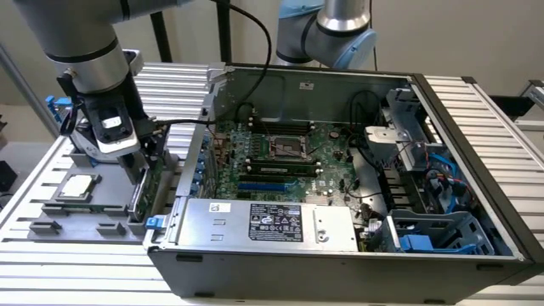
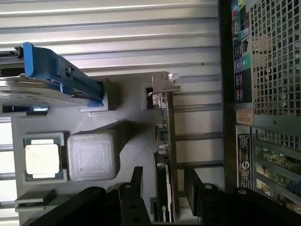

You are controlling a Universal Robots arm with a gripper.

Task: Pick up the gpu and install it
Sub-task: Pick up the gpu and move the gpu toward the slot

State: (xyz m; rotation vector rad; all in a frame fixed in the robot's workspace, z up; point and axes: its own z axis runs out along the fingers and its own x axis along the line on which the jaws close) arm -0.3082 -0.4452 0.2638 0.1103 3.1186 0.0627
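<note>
My tool (image 2: 164, 188) is open, two fingers (image 2: 137, 186) straddling, not gripping, the one green-board, black-cooler gpu (image 2: 165, 136), on edge in a grey plastic tray (image 1: 51, 217) at 9 o'clock from the open metal computer case (image 1: 476, 127).

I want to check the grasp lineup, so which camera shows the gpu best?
The wrist view: the gpu stands on edge between the open gripper's fingers, bracket end clear. In the exterior view, the gripper hides much of it.

You see the gpu (image 1: 141, 191) standing on its long edge in a slot of the grey holder (image 1: 51, 226), just beside the computer case (image 1: 340, 258). Note the green board, black cooler and silver end bracket (image 2: 162, 87).
</note>
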